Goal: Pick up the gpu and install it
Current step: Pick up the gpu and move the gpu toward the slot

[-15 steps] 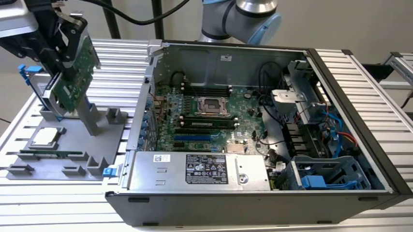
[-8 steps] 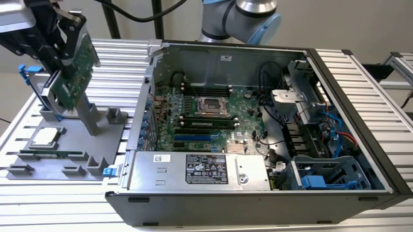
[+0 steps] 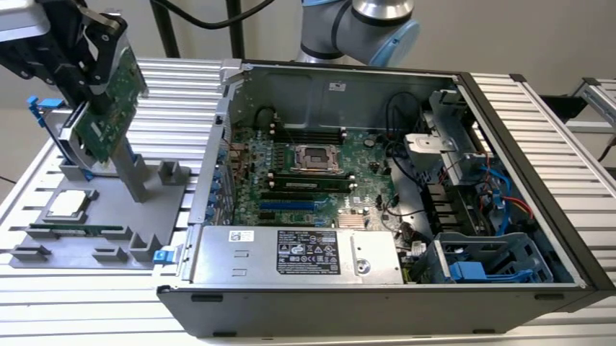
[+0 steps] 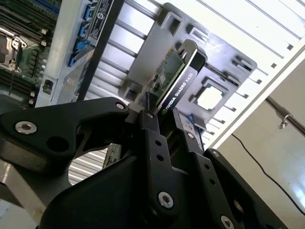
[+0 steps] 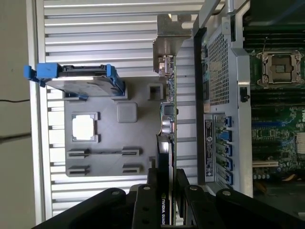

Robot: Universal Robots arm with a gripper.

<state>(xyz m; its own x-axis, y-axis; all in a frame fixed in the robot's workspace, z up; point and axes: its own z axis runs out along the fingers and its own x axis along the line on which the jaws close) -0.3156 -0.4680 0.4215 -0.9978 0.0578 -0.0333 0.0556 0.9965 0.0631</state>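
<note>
The gpu (image 3: 111, 108) is green and black, the tray (image 3: 115, 210) grey, the hard drive (image 5: 78, 82) silver with blue rails (image 5: 46, 71).

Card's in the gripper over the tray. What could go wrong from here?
The black gripper is shut on about the middle of the flat green-and-black gpu; the card sticks out on both sides of it, so it might pivot or slip.
The silver hard drive with blue rails stands close by on the grey tray; a sideways swing could knock it.
The open computer case's metal wall rises beside the tray; a low carry might clip it.
</note>
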